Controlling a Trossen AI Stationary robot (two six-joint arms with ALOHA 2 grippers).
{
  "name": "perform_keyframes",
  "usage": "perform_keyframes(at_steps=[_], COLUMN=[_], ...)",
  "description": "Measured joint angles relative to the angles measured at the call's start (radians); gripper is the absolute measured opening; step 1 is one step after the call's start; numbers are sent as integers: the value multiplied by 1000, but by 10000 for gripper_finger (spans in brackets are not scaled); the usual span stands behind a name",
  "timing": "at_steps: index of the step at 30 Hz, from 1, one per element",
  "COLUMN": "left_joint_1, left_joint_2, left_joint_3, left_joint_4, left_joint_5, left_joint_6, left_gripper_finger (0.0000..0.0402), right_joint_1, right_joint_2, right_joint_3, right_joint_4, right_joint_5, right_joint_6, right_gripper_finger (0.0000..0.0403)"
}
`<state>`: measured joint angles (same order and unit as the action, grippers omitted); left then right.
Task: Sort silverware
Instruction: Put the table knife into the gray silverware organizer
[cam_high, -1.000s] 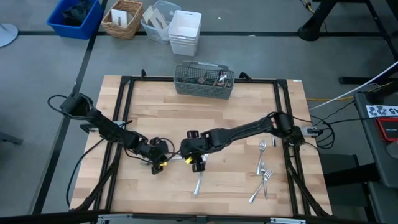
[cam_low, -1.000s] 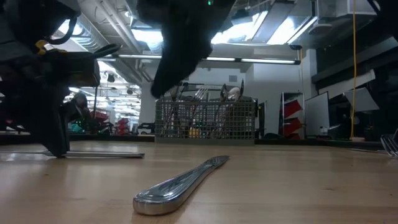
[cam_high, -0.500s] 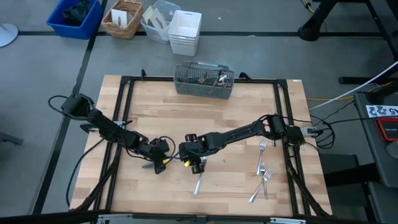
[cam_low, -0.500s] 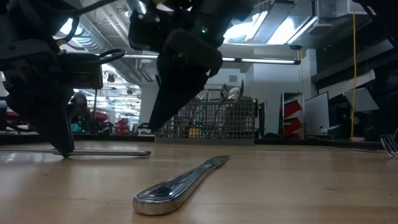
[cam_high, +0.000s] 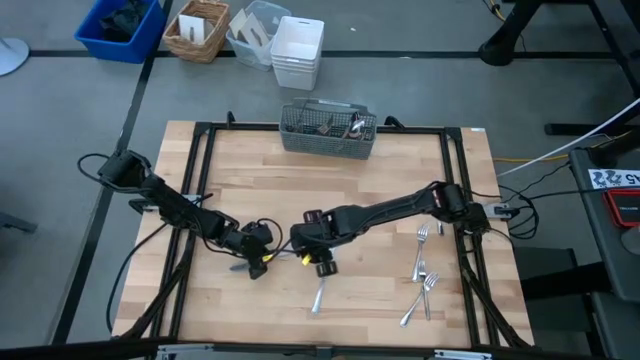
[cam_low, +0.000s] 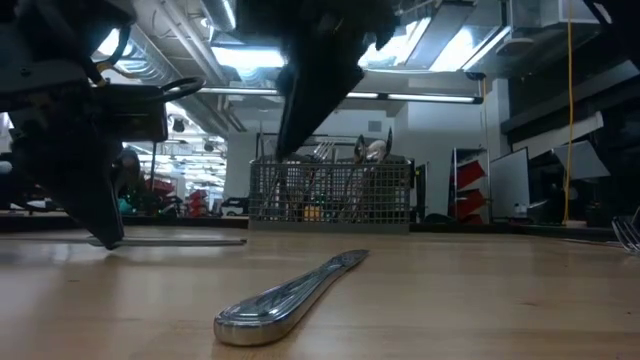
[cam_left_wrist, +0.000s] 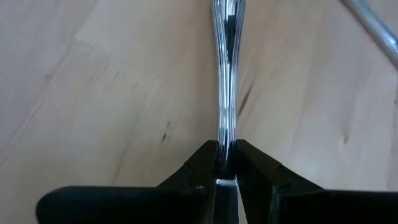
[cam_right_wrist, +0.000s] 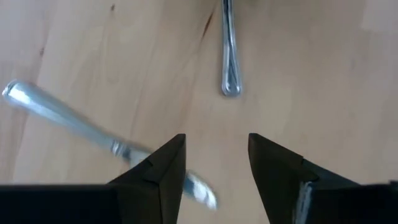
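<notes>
From the top, loose forks sit at 4 o'clock, caddy at 12. Left wrist cam: left gripper pinched tight on a silverware handle. Right wrist cam: right gripper partly open, holding nothing, a knife lying beside it.

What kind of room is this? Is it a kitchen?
Probably not a kitchen; it looks like a robot lab or workshop. Two dark robot arms work at a pale wooden table in a black metal frame, storage bins sit on grey floor, and long ceiling lights stretch behind.
</notes>
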<state>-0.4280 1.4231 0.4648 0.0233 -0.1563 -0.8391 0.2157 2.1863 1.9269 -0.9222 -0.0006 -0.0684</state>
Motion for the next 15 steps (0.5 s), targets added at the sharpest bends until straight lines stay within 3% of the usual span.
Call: perform_keyframes(at_steps=[7, 15], left_joint_1=[47, 128], left_joint_2=[-1, -1], left_joint_3=[0, 0], left_joint_4=[70, 168], left_joint_5=[14, 139], left_joint_6=[0, 1], left_gripper_finger=[45, 45], right_joint_1=[0, 1], right_joint_2=[-35, -35], right_joint_3=[63, 51], right_joint_4=[-160, -144], right_joint_5=[105, 121], right_joint_6=[-17, -28], right_gripper_finger=[175, 175])
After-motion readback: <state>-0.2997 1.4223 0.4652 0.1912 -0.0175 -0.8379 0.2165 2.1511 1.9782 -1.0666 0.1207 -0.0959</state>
